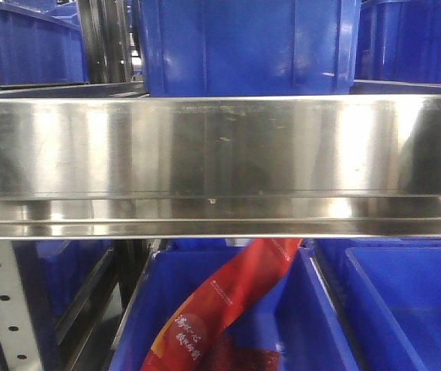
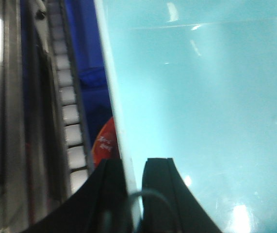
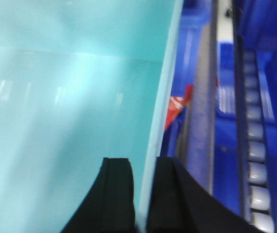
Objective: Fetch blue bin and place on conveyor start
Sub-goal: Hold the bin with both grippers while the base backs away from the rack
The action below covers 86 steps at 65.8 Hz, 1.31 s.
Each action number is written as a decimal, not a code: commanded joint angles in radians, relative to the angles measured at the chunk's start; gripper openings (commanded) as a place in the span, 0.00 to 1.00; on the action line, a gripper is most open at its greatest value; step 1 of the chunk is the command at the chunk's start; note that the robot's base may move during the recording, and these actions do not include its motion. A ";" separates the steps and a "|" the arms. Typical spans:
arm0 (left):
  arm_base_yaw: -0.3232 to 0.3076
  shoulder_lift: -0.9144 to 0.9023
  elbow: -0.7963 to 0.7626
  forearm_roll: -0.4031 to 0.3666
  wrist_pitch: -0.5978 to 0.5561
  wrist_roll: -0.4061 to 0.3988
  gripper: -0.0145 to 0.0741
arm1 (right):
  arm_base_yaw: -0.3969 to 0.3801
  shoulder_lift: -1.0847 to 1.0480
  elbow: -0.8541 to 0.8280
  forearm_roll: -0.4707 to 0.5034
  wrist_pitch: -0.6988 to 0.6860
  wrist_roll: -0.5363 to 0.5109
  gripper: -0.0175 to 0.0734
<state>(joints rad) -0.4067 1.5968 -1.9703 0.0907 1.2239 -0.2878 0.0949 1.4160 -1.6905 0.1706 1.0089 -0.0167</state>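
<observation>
Left pincer (image 2: 134,164): my two black fingers (image 2: 160,170) straddle one side wall of the blue bin (image 2: 201,111), one finger inside and one outside, closed against the wall just below its thin pale rim. The bin's pale aqua interior fills the right of this wrist view.

Right pincer (image 3: 142,164): same arrangement on the opposite wall. One finger (image 3: 116,170) sits inside the tub, the other outside, and both clamp the wall between them.

Position of the bin: held between both of my arms, gripped at its two opposite sides. Both wrist views are blurred, so I cannot tell whether its base rests on anything.

Surroundings: a roller track (image 2: 68,121) runs alongside the bin on its left, and another line of rollers (image 3: 254,145) on its right. In the front view, a shiny stainless-steel shelf rail (image 1: 220,162) spans the frame. A dark blue crate (image 1: 243,46) stands above it. Below it, a second dark blue crate (image 1: 313,332) contains a red packet (image 1: 228,301) with pale lettering, leaning diagonally.
</observation>
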 commanded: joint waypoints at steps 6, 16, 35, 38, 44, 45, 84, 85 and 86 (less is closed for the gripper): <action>0.005 -0.060 -0.009 0.066 -0.003 0.013 0.04 | 0.028 -0.050 -0.012 -0.007 -0.014 -0.020 0.02; 0.005 -0.068 -0.009 0.066 -0.003 0.013 0.04 | 0.030 -0.042 -0.012 -0.007 -0.008 -0.020 0.02; 0.005 -0.063 -0.009 0.066 -0.003 0.013 0.04 | 0.030 -0.040 -0.012 -0.007 -0.008 -0.020 0.02; 0.005 -0.063 -0.009 0.066 -0.003 0.013 0.04 | 0.030 -0.040 -0.012 -0.007 -0.008 -0.020 0.02; 0.005 -0.063 -0.009 0.066 -0.003 0.013 0.04 | 0.030 -0.040 -0.012 -0.007 -0.008 -0.020 0.02; 0.005 -0.063 -0.009 0.066 -0.003 0.013 0.04 | 0.030 -0.040 -0.012 -0.007 -0.008 -0.020 0.02; 0.005 -0.063 -0.009 0.068 -0.068 0.013 0.04 | 0.030 -0.040 -0.012 -0.007 -0.008 -0.020 0.02; 0.005 -0.063 -0.009 0.068 -0.070 0.013 0.04 | 0.030 -0.040 -0.012 -0.007 -0.008 -0.020 0.02; 0.005 -0.063 -0.009 0.070 -0.070 0.013 0.04 | 0.030 -0.040 -0.012 -0.007 -0.008 -0.020 0.02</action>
<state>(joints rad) -0.4067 1.5450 -1.9715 0.1179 1.2121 -0.2878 0.1251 1.3881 -1.6905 0.1727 1.0236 -0.0095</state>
